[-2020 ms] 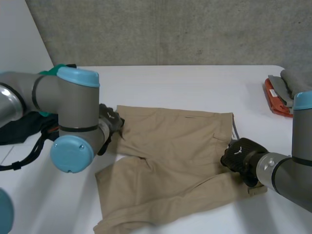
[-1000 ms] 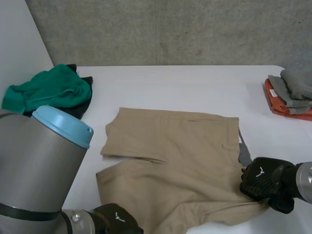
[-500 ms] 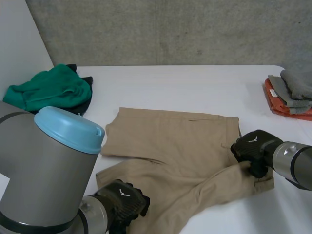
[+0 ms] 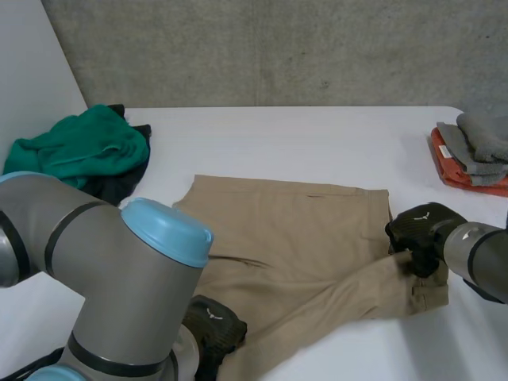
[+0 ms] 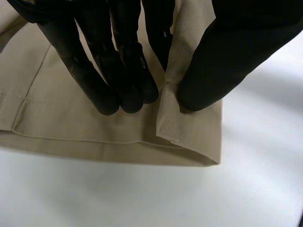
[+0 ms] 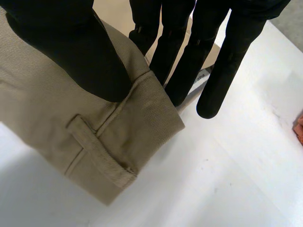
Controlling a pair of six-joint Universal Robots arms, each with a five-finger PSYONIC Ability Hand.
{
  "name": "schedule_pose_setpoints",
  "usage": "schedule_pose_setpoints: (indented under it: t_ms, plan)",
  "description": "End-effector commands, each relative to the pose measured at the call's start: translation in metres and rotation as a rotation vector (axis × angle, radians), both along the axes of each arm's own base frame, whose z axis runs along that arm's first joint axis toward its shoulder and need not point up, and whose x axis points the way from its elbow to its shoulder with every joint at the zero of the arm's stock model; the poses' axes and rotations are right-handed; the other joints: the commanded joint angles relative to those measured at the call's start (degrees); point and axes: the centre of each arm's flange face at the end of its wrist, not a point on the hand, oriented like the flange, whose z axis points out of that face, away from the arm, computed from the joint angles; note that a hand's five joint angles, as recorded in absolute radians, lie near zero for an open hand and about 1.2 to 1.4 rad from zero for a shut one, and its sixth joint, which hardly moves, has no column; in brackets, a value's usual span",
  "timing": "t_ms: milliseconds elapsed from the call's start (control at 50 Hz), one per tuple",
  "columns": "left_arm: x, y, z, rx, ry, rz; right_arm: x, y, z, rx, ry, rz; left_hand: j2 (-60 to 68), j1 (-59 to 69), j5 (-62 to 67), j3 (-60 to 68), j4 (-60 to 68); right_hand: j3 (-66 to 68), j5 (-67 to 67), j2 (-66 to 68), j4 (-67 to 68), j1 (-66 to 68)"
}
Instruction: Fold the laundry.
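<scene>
Now | shorts: first fold under way, we judge | left hand pinches hem | right hand pinches waistband | green heap awaits us | folded stack done

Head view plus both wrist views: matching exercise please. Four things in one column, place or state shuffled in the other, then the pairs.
1. green garment
2. folded stack
3. left hand
4. right hand

A. pinches the tan shorts at the belt-loop corner
B. crumpled, far left on the table
C. pinches the shorts' hem at the near edge
D. at the table's right edge

Pairs: 1-B; 2-D; 3-C; 4-A
</scene>
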Motion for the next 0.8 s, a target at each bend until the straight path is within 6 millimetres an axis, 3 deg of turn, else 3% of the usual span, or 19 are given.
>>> schedule_pose_setpoints:
  t_ms: [20,120,160,220,320,340,400,420,480,500,580,680,780,800]
  plan:
    - [0.01,0.015,0.005,0.102,-0.028,-0.109,-0.013,0.019,0.003,0.123,0.105,0.178,11.73,14.71,12.9,12.25,11.66,11.91,11.6,13.16,11.42,16.14]
    - [0.019,0.033,0.03,0.187,-0.037,-0.236,-0.03,0.047,0.005,0.312,0.242,0.452,11.73,14.71,12.9,12.25,11.66,11.91,11.6,13.16,11.42,16.14]
    - [0.021,0.032,0.035,0.188,-0.048,-0.253,-0.031,0.044,0.005,0.294,0.261,0.477,11.73,14.71,12.9,12.25,11.66,11.91,11.6,13.16,11.42,16.14]
    - [0.017,0.013,0.04,0.123,-0.053,-0.246,-0.026,0.03,0.006,0.219,0.227,0.409,11.73,14.71,12.9,12.25,11.66,11.91,11.6,13.16,11.42,16.14]
    - [0.005,-0.039,0.045,-0.051,-0.054,-0.154,-0.012,0.0,0.002,0.095,0.135,0.303,11.73,14.71,12.9,12.25,11.66,11.91,11.6,13.16,11.42,16.14]
    - [-0.001,-0.058,0.048,-0.123,-0.041,-0.115,-0.008,-0.012,0.0,0.049,0.108,0.274,11.73,14.71,12.9,12.25,11.66,11.91,11.6,13.16,11.42,16.14]
    - [-0.013,-0.088,0.052,-0.241,-0.009,-0.061,0.0,-0.027,-0.004,-0.017,0.073,0.236,11.73,14.71,12.9,12.25,11.66,11.91,11.6,13.16,11.42,16.14]
    - [-0.019,-0.11,0.053,-0.313,0.015,-0.021,0.005,-0.038,-0.007,-0.066,0.05,0.208,11.73,14.71,12.9,12.25,11.66,11.91,11.6,13.16,11.42,16.14]
    - [-0.029,-0.141,0.055,-0.426,0.046,0.024,0.013,-0.055,-0.01,-0.149,0.011,0.163,11.73,14.71,12.9,12.25,11.66,11.91,11.6,13.16,11.42,16.14]
    - [-0.035,-0.161,0.057,-0.507,0.059,0.043,0.018,-0.067,-0.012,-0.213,-0.013,0.13,11.73,14.71,12.9,12.25,11.66,11.91,11.6,13.16,11.42,16.14]
    - [-0.049,-0.203,0.055,-0.68,0.064,0.043,0.031,-0.096,-0.017,-0.381,-0.063,0.053,11.73,14.71,12.9,12.25,11.66,11.91,11.6,13.16,11.42,16.14]
    - [-0.071,-0.238,0.039,-0.844,0.045,-0.012,0.05,-0.126,-0.03,-0.573,-0.103,0.014,11.73,14.71,12.9,12.25,11.66,11.91,11.6,13.16,11.42,16.14]
    - [-0.078,-0.269,0.024,-0.986,0.013,-0.024,0.062,-0.15,-0.046,-0.717,-0.079,0.001,11.73,14.71,12.9,12.25,11.66,11.91,11.6,13.16,11.42,16.14]
    - [-0.08,-0.272,0.019,-0.999,0.011,-0.039,0.066,-0.154,-0.052,-0.741,-0.065,0.0,9.75,12.73,10.92,10.27,9.68,-16.26,-16.57,-15.0,-16.74,-12.03]
